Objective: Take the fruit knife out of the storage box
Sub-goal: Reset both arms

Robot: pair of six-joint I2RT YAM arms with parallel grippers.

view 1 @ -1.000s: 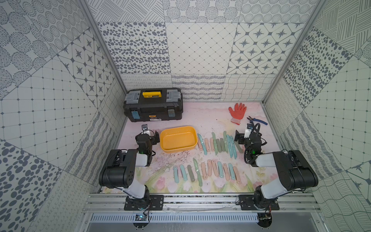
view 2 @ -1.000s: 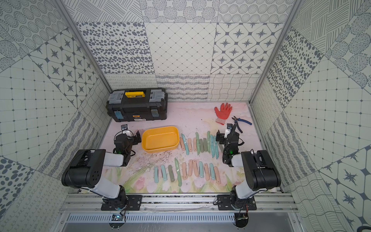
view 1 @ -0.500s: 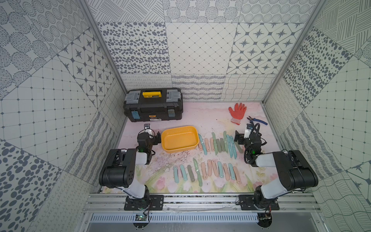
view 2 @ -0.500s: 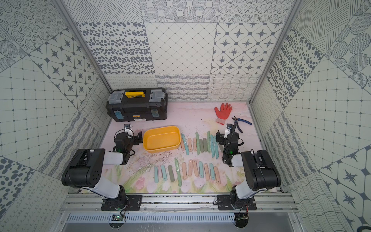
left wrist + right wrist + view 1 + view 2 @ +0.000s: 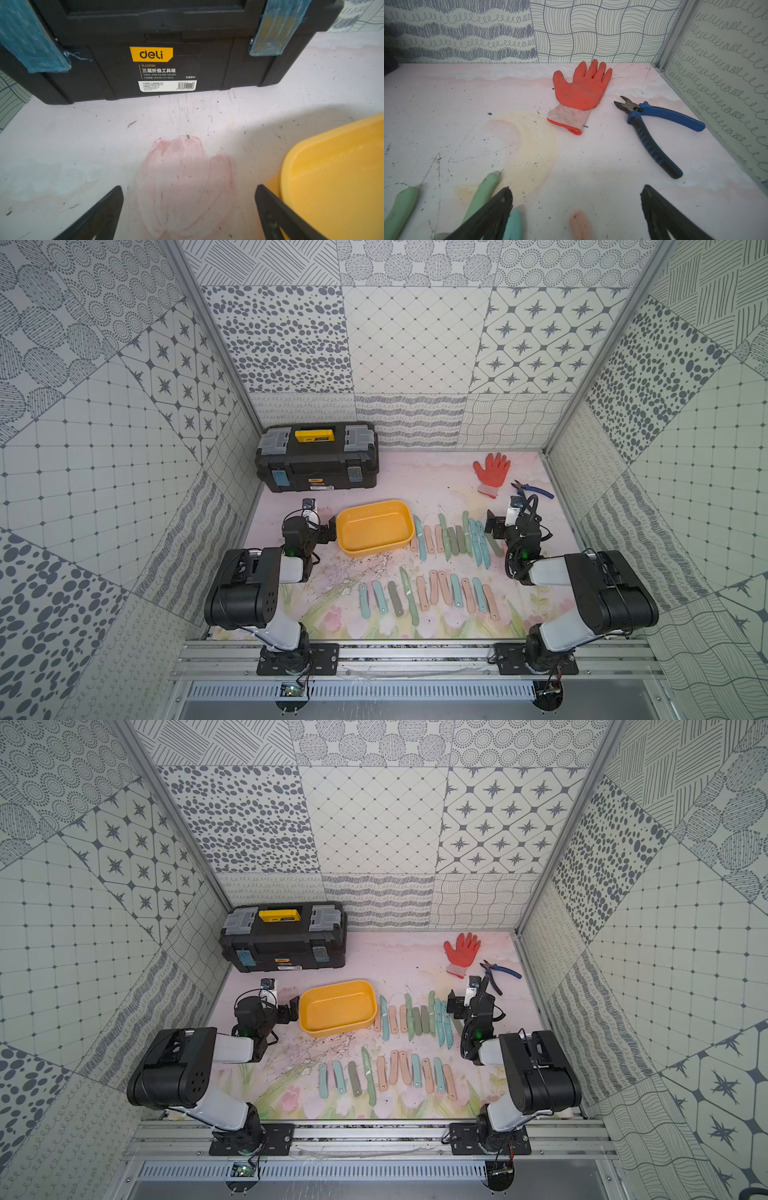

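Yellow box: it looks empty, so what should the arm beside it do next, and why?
Probably ease the left gripper back to rest: its jaws stand open and empty beside the storage box, no knife shows inside in both top views, and the fruit knives lie in rows outside it.

Two matching arms, finished in black and white.
The left arm (image 5: 249, 593) and right arm (image 5: 602, 601) are each built of bulky black joint housings joined by smooth white shells, and a patch of small vent holes (image 5: 268, 601) is seen on the left housing. A green light (image 5: 292, 550) is lit near each wrist. Thin black cables (image 5: 533, 506) are looped around a small white camera block (image 5: 512, 514). Each black base plate (image 5: 324, 659) is fixed with screws. The left hand (image 5: 189, 209) and right hand (image 5: 576, 212) are fitted with black, tapered fingers (image 5: 492, 209), scuffed at the tips.
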